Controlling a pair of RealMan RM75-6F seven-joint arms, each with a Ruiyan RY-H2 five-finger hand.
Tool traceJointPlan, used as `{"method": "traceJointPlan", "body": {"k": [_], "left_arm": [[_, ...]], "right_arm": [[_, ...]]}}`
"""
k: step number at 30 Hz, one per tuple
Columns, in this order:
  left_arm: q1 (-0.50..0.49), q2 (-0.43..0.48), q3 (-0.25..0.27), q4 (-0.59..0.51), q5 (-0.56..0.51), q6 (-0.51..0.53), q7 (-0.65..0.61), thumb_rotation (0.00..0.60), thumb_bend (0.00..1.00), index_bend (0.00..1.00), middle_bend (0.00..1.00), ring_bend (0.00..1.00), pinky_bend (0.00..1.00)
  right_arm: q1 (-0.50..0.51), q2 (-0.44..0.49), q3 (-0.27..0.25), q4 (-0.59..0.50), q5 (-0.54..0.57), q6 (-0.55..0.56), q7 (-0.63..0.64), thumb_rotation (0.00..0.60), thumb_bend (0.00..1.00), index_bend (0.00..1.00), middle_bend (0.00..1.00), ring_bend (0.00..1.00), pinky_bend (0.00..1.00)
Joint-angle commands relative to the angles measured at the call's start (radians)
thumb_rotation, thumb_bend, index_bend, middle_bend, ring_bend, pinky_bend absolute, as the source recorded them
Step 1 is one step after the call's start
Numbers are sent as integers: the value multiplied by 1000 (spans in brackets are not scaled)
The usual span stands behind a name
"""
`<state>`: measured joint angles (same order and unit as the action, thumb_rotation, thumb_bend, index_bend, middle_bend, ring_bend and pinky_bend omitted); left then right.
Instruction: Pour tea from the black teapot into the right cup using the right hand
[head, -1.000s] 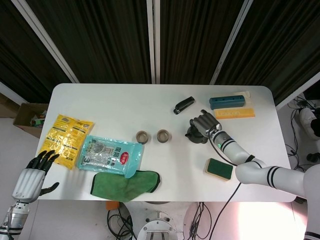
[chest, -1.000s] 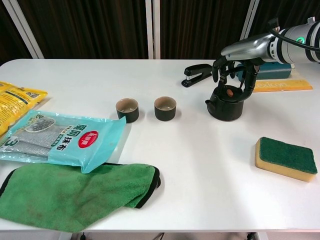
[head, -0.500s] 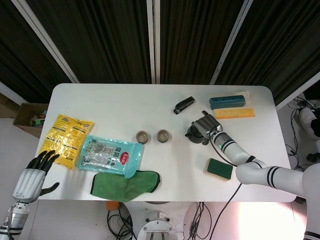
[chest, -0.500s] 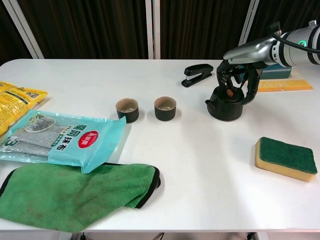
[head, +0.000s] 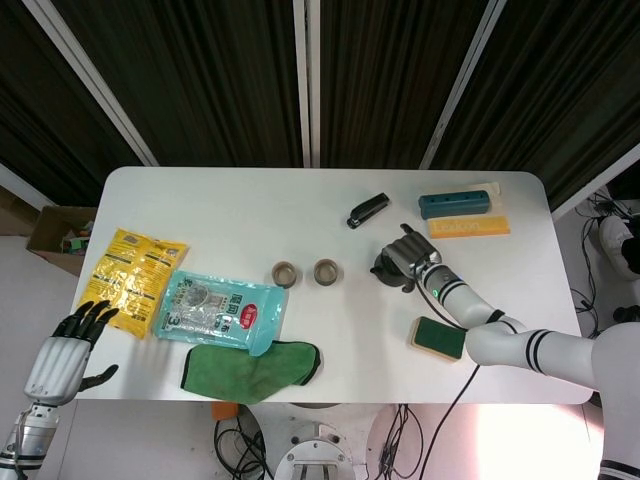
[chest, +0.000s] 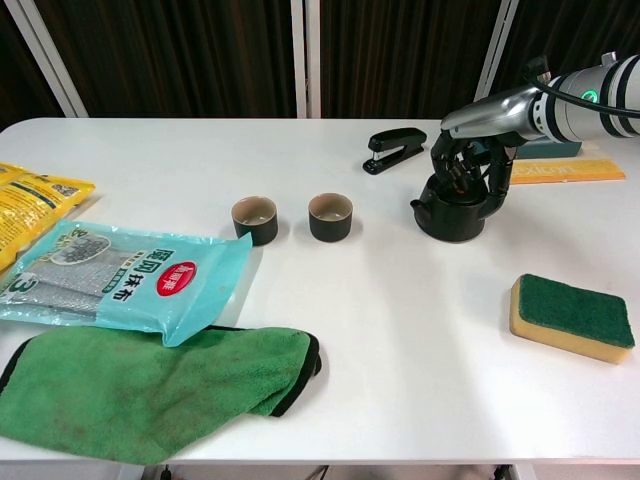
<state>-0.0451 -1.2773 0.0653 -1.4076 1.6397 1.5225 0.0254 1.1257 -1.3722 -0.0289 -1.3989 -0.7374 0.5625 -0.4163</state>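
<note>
Lower now than a moment ago, my right hand (chest: 470, 165) has dropped onto the teapot (chest: 452, 214), fingers curled down around its top and handle; I cannot tell whether the grip is firm. The teapot stands upright on the surface (chest: 400, 330), right of the right cup (chest: 330, 217), with the left cup (chest: 255, 219) beside that. A stapler (chest: 395, 149) lies behind, a sponge (chest: 571, 317) in front. My left hand (head: 68, 352) hangs released off the surface's left edge.
</note>
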Motion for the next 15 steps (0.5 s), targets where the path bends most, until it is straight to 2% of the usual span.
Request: {"method": "traceJointPlan", "body": {"k": [1, 15], "left_arm": [[-1, -1, 1, 1, 1, -2, -1, 600, 129, 165, 94, 73, 231], [1, -3, 2, 5, 3, 2, -1, 600, 129, 166, 94, 73, 231]], "right_arm": [[2, 2, -3, -3, 1, 3, 0, 600, 19, 520, 515, 453, 45], [13, 14, -33, -24, 17, 12, -16, 600, 19, 600, 564, 500, 30]]}}
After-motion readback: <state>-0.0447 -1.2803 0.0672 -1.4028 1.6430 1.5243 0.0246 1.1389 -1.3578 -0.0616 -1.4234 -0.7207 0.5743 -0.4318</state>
